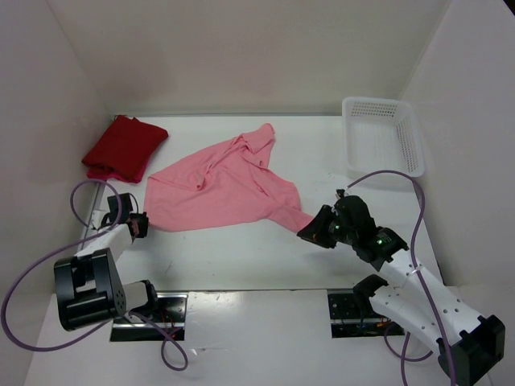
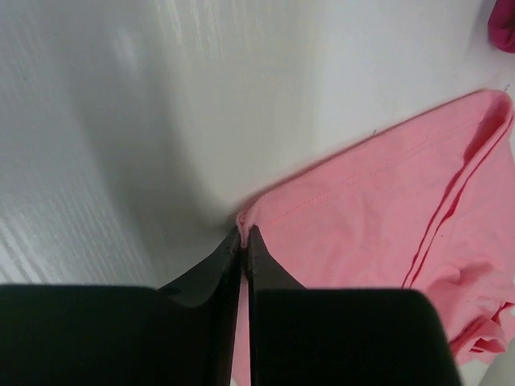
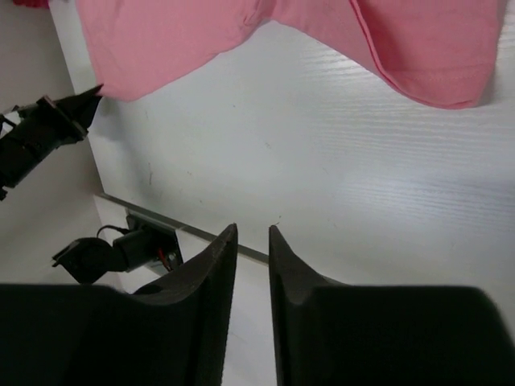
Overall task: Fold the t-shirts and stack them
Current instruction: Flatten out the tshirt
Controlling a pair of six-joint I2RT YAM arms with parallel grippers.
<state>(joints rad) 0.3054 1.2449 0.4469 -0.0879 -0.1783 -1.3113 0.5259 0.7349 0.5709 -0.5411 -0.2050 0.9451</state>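
The light pink t-shirt [image 1: 225, 185] lies spread and rumpled across the middle of the table. My left gripper [image 1: 143, 223] is at its near left corner. In the left wrist view that gripper [image 2: 243, 233] is shut on the hem corner of the pink t-shirt [image 2: 378, 209]. My right gripper [image 1: 310, 233] sits just past the shirt's near right tip. In the right wrist view it [image 3: 252, 231] stands open over bare table with nothing between its fingers, and the pink cloth [image 3: 418, 56] lies ahead of them. A folded red t-shirt [image 1: 125, 147] rests at the back left, a more magenta edge [image 1: 100, 172] showing under it.
A white perforated basket [image 1: 385, 137] stands at the back right against the wall. White walls close in the table on the left, back and right. Purple cables [image 1: 80, 201] loop beside the left arm, and another [image 1: 418, 209] arcs over the right arm.
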